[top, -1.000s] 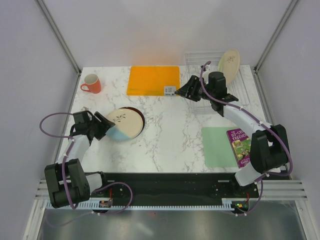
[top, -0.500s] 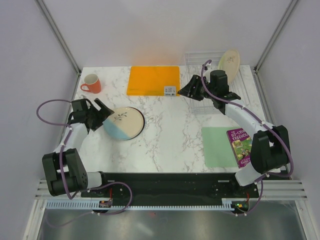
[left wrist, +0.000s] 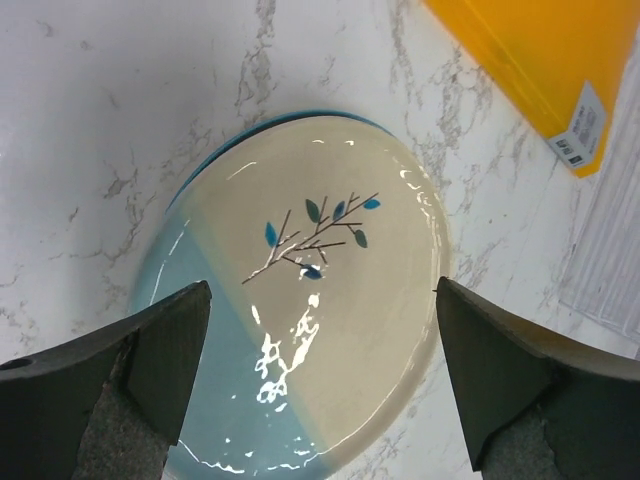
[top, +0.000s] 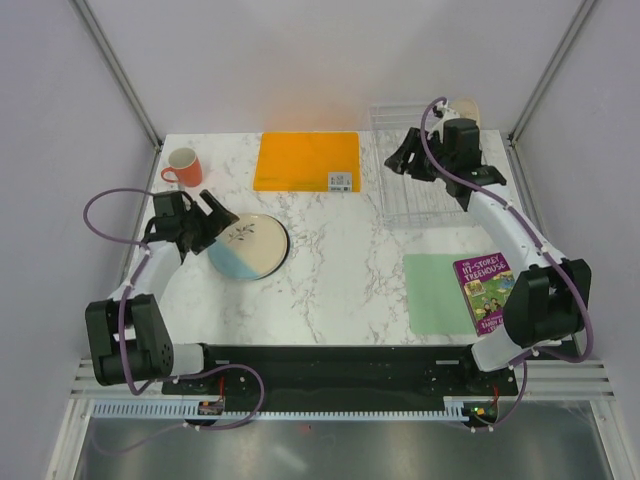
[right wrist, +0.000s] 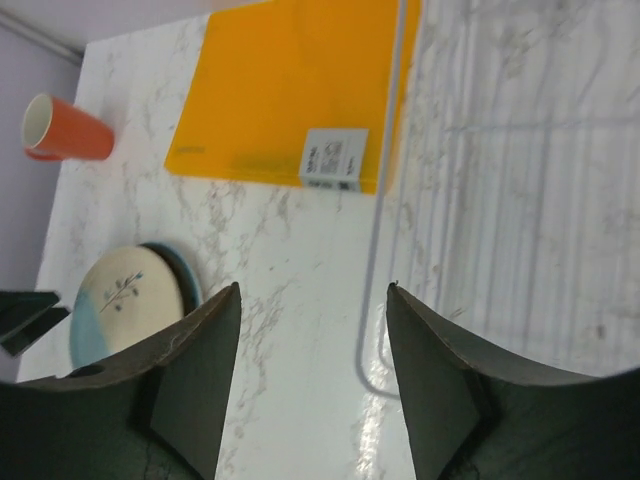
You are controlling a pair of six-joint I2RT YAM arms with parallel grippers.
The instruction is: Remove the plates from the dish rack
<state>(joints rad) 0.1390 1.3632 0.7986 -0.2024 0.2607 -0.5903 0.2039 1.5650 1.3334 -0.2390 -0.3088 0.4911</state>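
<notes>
Gaping empty, the left end effector (top: pixel 214 214) is hovering over the plate (top: pixel 252 250) by the desk's (top: pixel 340 265) left edge, the right end effector (right wrist: pixel 312 290) hovering open above the rack (top: pixel 432 207).

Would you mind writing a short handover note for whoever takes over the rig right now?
Left gripper: open, empty, by the edge of the blue-and-cream plate, which lies flat on the table.
Right gripper: open, empty, above the dish rack.
Done: at least that plate is out of the rack.
Left: a cream plate stands at the rack's far end, only partly visible; take it out.
</notes>
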